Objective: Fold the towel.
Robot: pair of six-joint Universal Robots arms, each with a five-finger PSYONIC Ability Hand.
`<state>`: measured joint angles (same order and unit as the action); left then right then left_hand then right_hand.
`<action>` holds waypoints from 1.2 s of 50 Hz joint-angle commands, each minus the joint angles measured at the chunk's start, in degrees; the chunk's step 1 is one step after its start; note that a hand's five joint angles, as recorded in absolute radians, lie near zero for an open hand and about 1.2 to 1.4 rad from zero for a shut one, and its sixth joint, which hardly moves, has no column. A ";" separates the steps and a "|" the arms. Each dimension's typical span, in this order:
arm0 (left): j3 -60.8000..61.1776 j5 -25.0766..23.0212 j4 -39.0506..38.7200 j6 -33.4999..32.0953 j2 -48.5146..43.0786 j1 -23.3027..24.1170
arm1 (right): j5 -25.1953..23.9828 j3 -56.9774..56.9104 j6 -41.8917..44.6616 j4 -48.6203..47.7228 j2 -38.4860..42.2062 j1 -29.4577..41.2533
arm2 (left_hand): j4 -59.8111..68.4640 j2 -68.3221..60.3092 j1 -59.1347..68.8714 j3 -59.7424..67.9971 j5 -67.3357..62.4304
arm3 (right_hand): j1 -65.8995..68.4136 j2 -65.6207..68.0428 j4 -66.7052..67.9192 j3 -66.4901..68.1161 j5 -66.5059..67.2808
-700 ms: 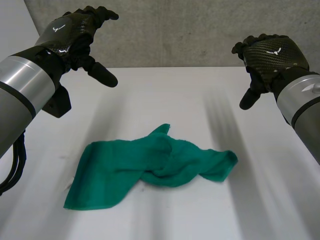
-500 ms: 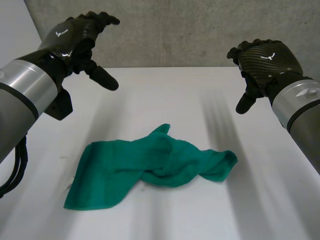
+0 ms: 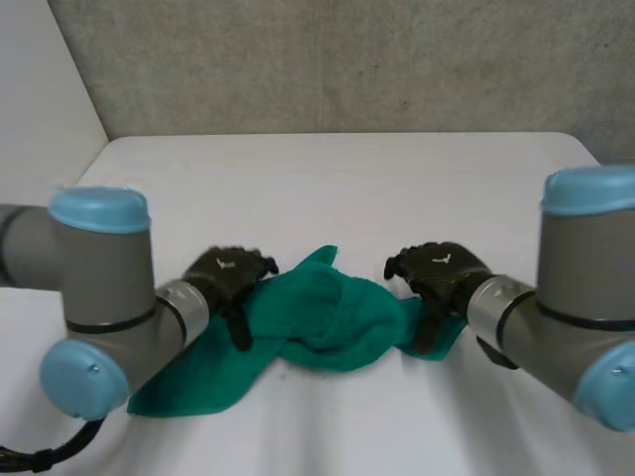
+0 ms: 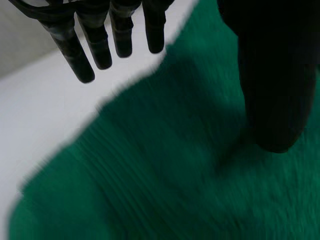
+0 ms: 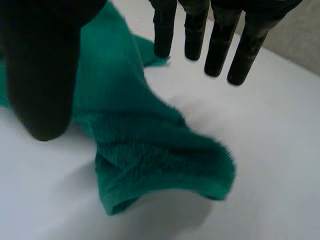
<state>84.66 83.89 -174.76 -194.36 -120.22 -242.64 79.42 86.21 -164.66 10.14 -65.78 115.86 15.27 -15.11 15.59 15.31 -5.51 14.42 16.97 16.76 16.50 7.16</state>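
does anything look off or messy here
Only the green towel: it lies crumpled on the white table, bunched and twisted in its middle instead of flat. Nothing looks spilled or damaged.

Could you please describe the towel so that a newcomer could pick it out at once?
On the white table, look between the left hand and the right hand. The towel lies there, crumpled into folds. It is the only green, soft thing against the white top and black hands.

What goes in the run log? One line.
stage: pre-grasp | crumpled green terry towel: unfolded on white table | left hand: open, over its left part | right hand: open, over its right end
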 commanded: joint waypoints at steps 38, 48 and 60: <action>20.73 3.56 -6.84 0.21 17.04 2.44 | 1.78 10.74 14.10 1.91 -4.52 -0.64 | 35.71 -35.87 35.39 35.67 -35.47 | 16.84 14.29 14.49 14.76 14.10; 15.37 3.03 1.79 0.21 25.21 1.39 | -0.31 7.31 7.87 -2.40 -12.88 -3.54 | -1.69 1.53 -2.01 -1.73 1.93 | -4.42 -6.97 -6.76 -6.50 -7.16; 16.33 2.95 0.12 0.21 24.51 -8.97 | -5.07 -11.22 7.68 4.09 -2.10 -2.66 | -2.37 2.21 -2.68 -2.41 2.61 | -4.42 -6.97 -6.76 -6.50 -7.16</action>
<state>99.75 86.84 -173.43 -194.15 -94.70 -244.74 76.42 88.45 -157.92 8.66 -78.14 112.72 13.99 -13.98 14.93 14.58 -3.69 11.42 12.39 13.13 11.94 4.00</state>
